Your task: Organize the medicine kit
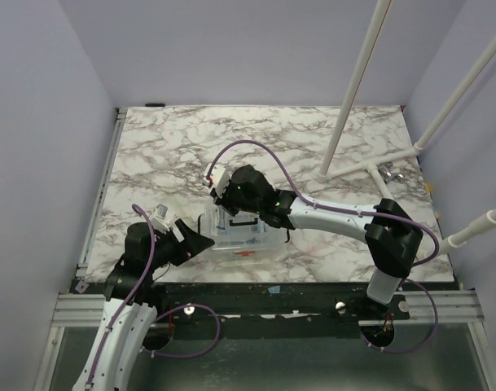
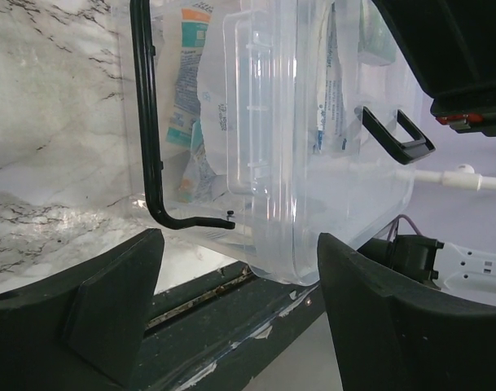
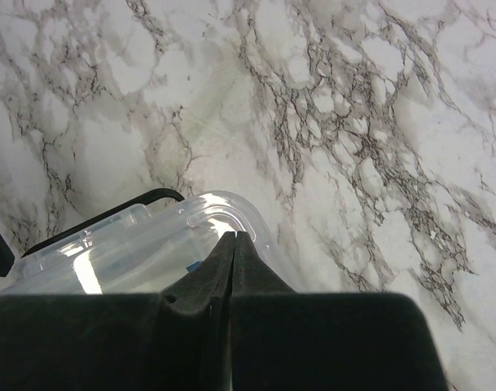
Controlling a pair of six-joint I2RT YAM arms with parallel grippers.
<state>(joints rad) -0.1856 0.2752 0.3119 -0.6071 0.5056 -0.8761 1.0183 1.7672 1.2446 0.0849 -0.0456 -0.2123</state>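
Though illegible, labels [image 2: 185, 85] inside medicine kit [image 2: 268, 163]

- Medicine kit [image 1: 235, 238]: clear plastic, trimmed with a black handle [image 2: 147, 122].
- Packets [image 2: 186, 73] inside: white, printed in blue and orange.
- Table [image 1: 313, 138]: white marble pattern, veined in grey and black.
- Cable [image 1: 256, 145]: sheathed in purple.

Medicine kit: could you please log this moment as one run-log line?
medicine kit: on table, packets inside | left pincer: open, flanking kit's edge | right pincer: shut, tip over kit
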